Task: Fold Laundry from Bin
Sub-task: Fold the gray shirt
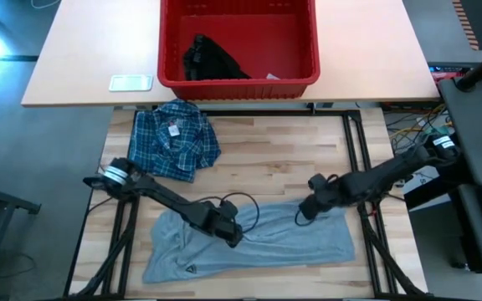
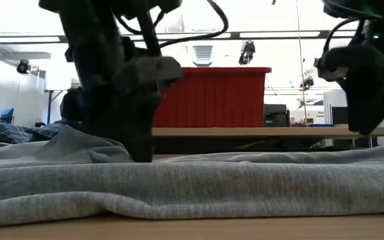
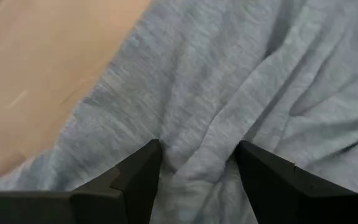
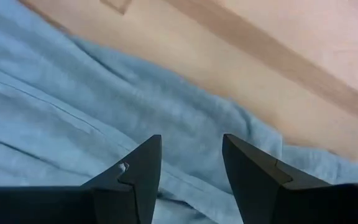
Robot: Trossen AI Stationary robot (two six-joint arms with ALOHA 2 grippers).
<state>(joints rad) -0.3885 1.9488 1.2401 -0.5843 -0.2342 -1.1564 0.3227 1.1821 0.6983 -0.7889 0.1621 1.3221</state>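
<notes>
Lying spread across the near table: grey T-shirt, light, limp, creasing wherever pressed. Sitting just beyond it: plaid shirt, loosely crumpled. Waiting in the bin: black garment. Pressing down into the tee's middle: left gripper, fingers parted, a ridge of cloth bunching between them, not yet pinched. Hovering over the far edge: right gripper, parted too, holding nothing. Likely slipping if grabbed by one layer; hem or shoulder seams looking the safer hold.
</notes>
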